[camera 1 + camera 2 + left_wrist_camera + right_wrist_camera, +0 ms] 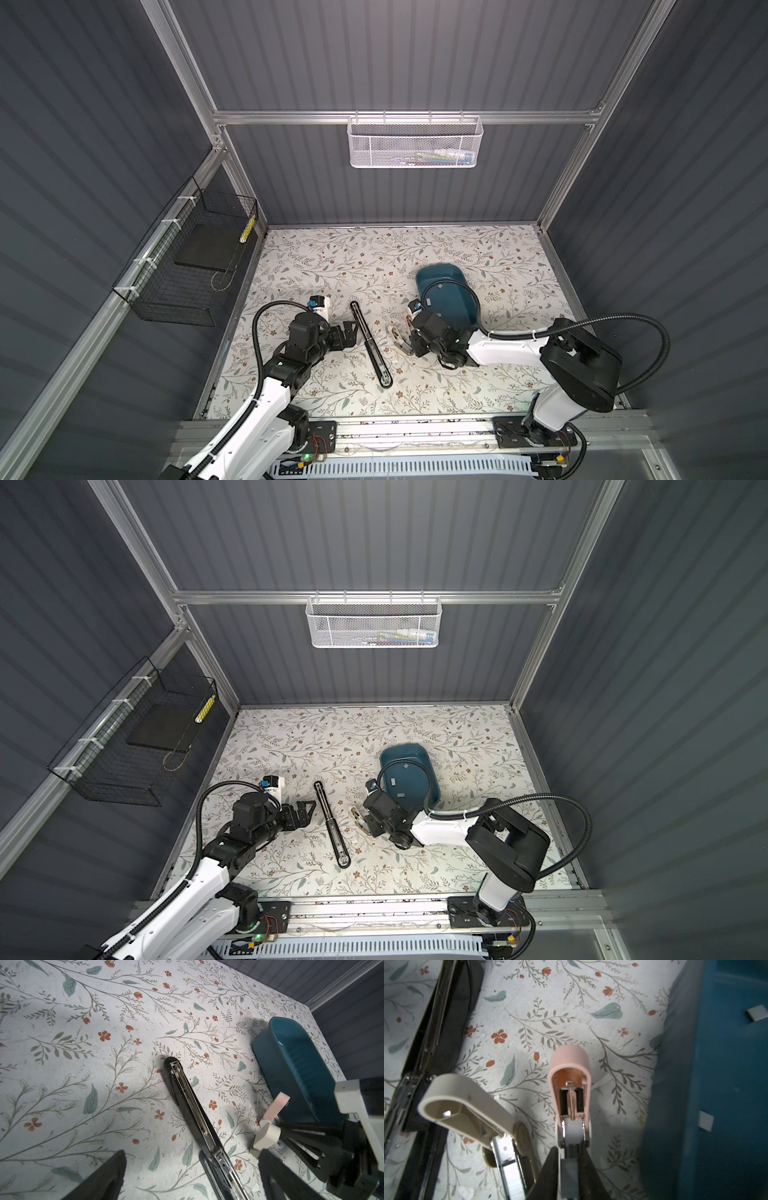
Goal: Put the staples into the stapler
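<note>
A small pink stapler (570, 1068) stands opened on the floral table, its lid flipped up. My right gripper (569, 1169) is at the rear of its channel, shut on a grey strip of staples (570, 1176). More staples (758, 1013) lie in the teal tray (440, 268). An opened beige stapler (467, 1103) lies beside the pink one. A long black stapler (371, 345) lies opened flat mid-table. My left gripper (349, 332) stands open just left of it, and its wide jaws straddle the black stapler's hinge (216, 1153) in the left wrist view.
The teal tray (405, 746) sits just behind my right gripper (368, 818). A black wire basket (187, 266) hangs on the left wall and a white mesh basket (415, 143) on the back rail. Grey walls close in three sides.
</note>
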`<move>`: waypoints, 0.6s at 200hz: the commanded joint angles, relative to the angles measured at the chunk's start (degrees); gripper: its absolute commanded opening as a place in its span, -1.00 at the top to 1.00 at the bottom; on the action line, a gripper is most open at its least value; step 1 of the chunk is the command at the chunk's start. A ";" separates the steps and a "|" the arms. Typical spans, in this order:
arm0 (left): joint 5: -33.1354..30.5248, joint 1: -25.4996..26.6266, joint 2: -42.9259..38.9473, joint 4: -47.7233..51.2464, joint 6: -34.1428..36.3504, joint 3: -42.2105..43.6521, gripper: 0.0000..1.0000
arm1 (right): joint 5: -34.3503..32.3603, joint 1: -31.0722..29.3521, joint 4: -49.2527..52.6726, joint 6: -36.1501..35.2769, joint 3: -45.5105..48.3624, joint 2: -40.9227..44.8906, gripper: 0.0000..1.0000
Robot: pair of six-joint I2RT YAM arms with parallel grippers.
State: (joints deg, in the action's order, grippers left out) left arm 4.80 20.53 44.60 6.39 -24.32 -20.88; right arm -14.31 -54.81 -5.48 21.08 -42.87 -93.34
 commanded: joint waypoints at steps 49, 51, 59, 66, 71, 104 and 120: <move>1.07 -0.14 -0.48 -0.58 -0.60 -0.14 -0.99 | -2.93 -0.26 1.97 -0.72 -1.52 0.98 0.77; 1.09 -0.19 -0.46 -0.59 -0.52 -0.15 -0.99 | -3.05 -0.29 1.96 -0.76 -1.52 1.04 0.77; 1.09 -0.15 -0.39 -0.59 -0.56 -0.15 -0.99 | -3.43 -0.30 1.77 -1.07 -1.47 1.26 0.79; 1.09 -0.14 -0.48 -0.61 -0.55 -0.15 -0.99 | -3.61 -0.27 1.44 -1.41 -1.35 1.41 0.79; 1.09 -0.14 -0.48 -0.60 -0.56 -0.12 -0.99 | -3.60 -0.30 1.10 -1.76 -1.25 1.57 0.79; 1.07 -0.14 -0.48 -0.59 -0.56 -0.16 -0.99 | -2.90 -0.30 -0.78 -3.52 -1.07 1.46 0.80; 1.09 -0.15 -0.48 -0.51 -0.56 -0.17 -0.99 | -2.40 -0.30 -1.66 -4.41 -0.99 1.07 0.80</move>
State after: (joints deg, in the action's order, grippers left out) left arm 4.80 20.53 44.60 6.37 -24.47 -20.88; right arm -16.34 -54.81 -5.39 18.79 -43.20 -92.90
